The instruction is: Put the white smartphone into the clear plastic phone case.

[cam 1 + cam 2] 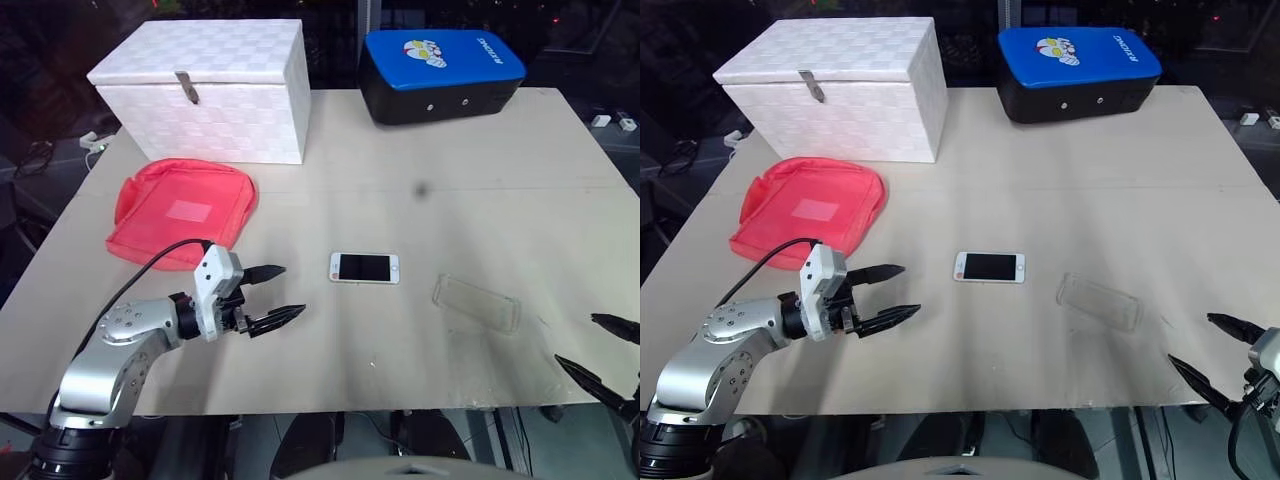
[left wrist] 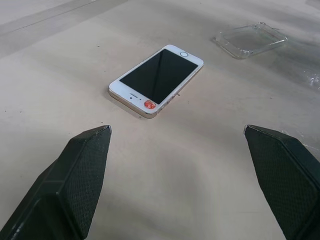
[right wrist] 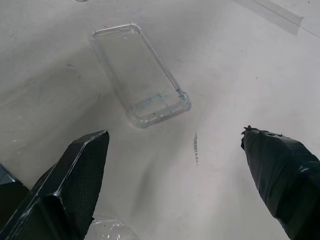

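1. Tabletop (image 1: 420,160), pale and broad, carries everything I see; I place each thing from the white smartphone (image 1: 364,268) lying flat, screen up, near its middle.
2. White woven box (image 1: 205,90) with a metal clasp stands well beyond the phone, toward my left.
3. Blue-topped black case (image 1: 440,72) sits at the far edge, beyond the phone and toward my right.
4. Red pouch (image 1: 182,210) lies flat left of the phone, just in front of the box.
5. Left gripper (image 1: 277,295) hangs near the phone's left end, fingers spread wide, holding nothing; bare table lies between them.
6. Right gripper (image 1: 1215,350) hangs at the near right edge, likewise released and empty.
7. Clear plastic phone case (image 1: 476,303) lies hollow side up, right of the phone, apart from it, nothing between them.
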